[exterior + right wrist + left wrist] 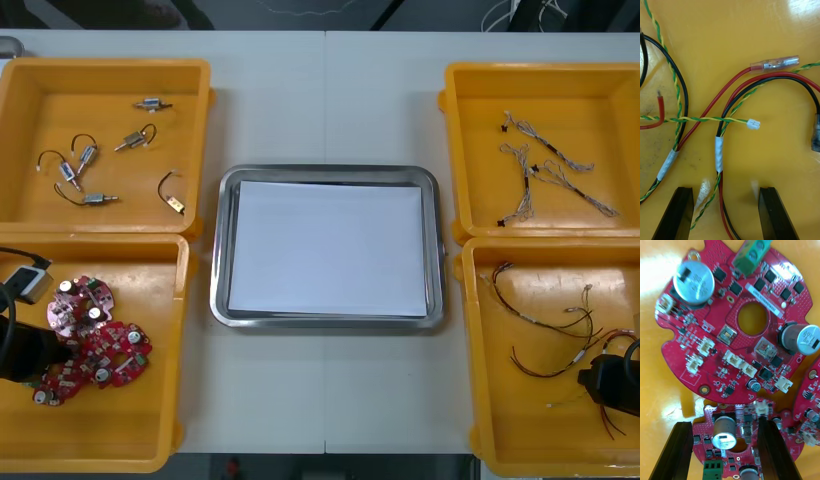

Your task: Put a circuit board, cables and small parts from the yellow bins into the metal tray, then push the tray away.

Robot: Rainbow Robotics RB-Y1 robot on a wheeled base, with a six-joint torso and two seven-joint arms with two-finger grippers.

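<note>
Both jaw pairs spread, empty.
Your left gripper (724, 427) straddles overlapping round red circuit boards (733, 326), your right gripper (725, 191) tangled red-and-black cables (718, 150); closing could snag extras.

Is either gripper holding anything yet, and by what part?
Nothing is held. The left gripper is open over the circuit boards; the right gripper is open over the cables.

The left arm (25, 352) covers part of the circuit boards (105, 345) in the middle of the near-left bin; the right arm (612, 385), cut off itself, hides some cables' (545, 373) ends.
</note>
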